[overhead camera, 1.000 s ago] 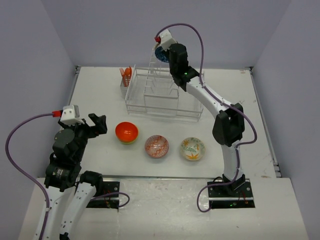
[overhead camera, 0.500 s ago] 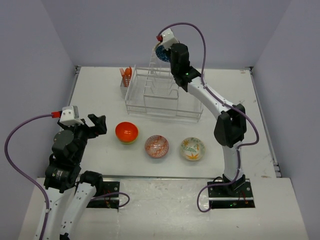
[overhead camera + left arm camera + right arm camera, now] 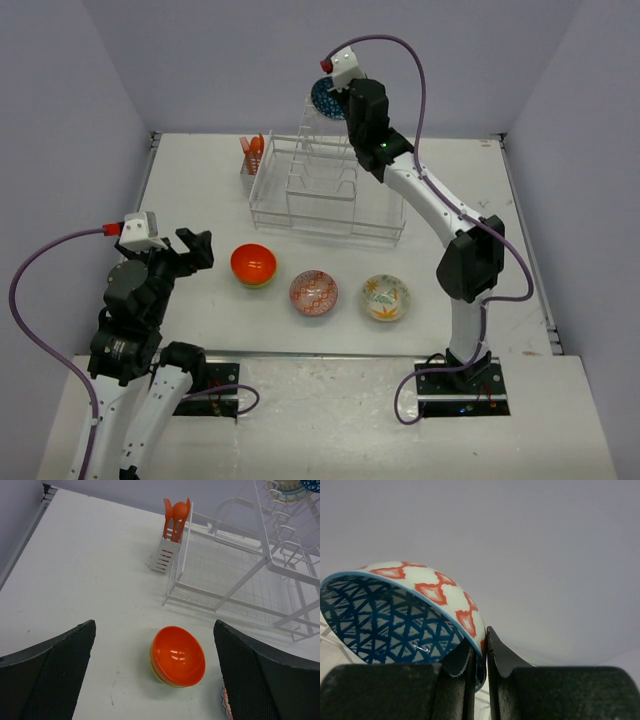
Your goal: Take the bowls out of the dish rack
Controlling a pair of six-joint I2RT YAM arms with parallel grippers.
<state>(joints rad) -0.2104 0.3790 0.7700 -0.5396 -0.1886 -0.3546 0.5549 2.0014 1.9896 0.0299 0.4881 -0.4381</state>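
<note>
Left gripper hangs w/ fingers spread wide, holding nothing, near the orange bowl, which sits nested in a lime green bowl. Next along the table: red-white patterned bowl, then orange-leaf bowl. Behind them, the white dish rack w/ orange utensils in its side cup. Right gripper is pinched onto the rim of the blue patterned bowl, up above the rack's far side.

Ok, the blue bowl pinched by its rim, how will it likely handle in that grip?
Probably rigid: the blue patterned bowl shows no flex though the right end effector pinches only its rim. Glossy glaze hints it may slip or pivot. Possibly breakable if dropped.
</note>
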